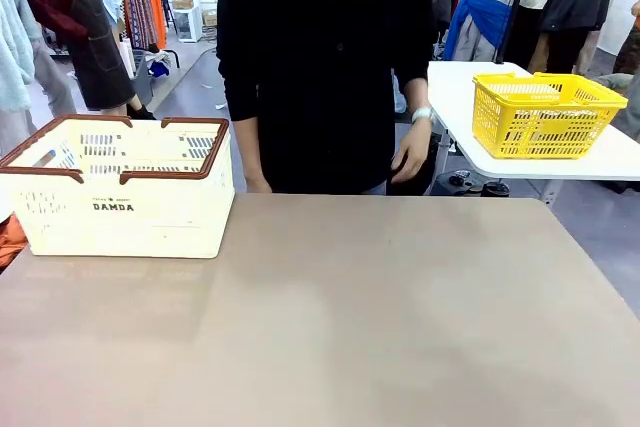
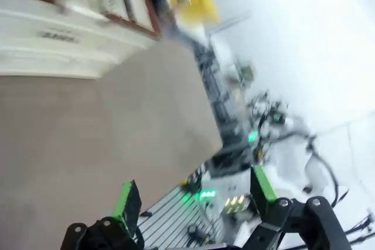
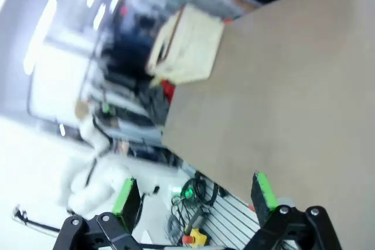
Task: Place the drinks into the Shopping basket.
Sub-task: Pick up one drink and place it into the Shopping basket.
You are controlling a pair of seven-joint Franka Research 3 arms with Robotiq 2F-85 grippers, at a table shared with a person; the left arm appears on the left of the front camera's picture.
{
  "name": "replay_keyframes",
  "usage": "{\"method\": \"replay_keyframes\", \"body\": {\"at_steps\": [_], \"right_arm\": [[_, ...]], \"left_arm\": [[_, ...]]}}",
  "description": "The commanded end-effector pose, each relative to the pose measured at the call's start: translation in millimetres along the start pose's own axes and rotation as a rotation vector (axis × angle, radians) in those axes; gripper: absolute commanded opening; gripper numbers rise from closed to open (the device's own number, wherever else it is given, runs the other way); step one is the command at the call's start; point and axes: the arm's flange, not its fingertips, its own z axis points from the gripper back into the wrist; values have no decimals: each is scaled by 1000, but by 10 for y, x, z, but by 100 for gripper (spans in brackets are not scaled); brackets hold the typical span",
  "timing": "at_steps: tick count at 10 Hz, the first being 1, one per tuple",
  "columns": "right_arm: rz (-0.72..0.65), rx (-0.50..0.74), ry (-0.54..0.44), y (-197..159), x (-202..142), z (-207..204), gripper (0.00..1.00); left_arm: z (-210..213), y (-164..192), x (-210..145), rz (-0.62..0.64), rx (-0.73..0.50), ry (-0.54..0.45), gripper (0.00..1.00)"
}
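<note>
Standing on the surface (image 1: 350, 317), the basket (image 1: 120, 217) is seen in the front view with its "DAMDA" side turned toward the camera and its brown rim and handles uppermost. Inside the basket, by its left handle, a small blue item (image 1: 45, 157) is glimpsed; what it is cannot be told. Behind the surface, just right of the basket, a person (image 1: 320, 67) in black is standing. One hand (image 1: 412, 152), with a watch at the wrist, is held low at the far edge, well right of the basket. Farther right of the basket, and well apart from it, a yellow basket (image 1: 545, 112) is set on a white table (image 1: 470, 152).

In the left wrist view, which is blurred, the left gripper (image 2: 194, 197) is shown with its green pads (image 2: 126, 200) spread wide and nothing between them. The basket (image 2: 58, 33) is seen ahead of it across the bare surface (image 2: 88, 133), not touched by it.

In the right wrist view, also blurred, the right gripper (image 3: 194, 196) is likewise spread wide, with nothing held between its pads (image 3: 263, 194). The basket (image 3: 187, 48) is seen well away from it, at the far end of the surface (image 3: 281, 86).
</note>
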Motion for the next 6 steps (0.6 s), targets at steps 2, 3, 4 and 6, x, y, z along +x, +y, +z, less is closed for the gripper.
{"method": "replay_keyframes", "body": {"at_steps": [2, 3, 4, 6], "right_arm": [[-105, 43, -91, -539, -20, -117, 100], [-123, 47, -95, -598, -27, -109, 100], [-130, 45, -102, -611, -23, -110, 100], [-127, -16, -133, -627, -25, -133, 100]], "left_arm": [[201, 568, -2, 110, -86, -149, 100], [236, 597, -49, 120, -76, -157, 100], [262, 639, -63, 125, -60, -157, 100], [107, 603, -11, 119, 36, -120, 100]]}}
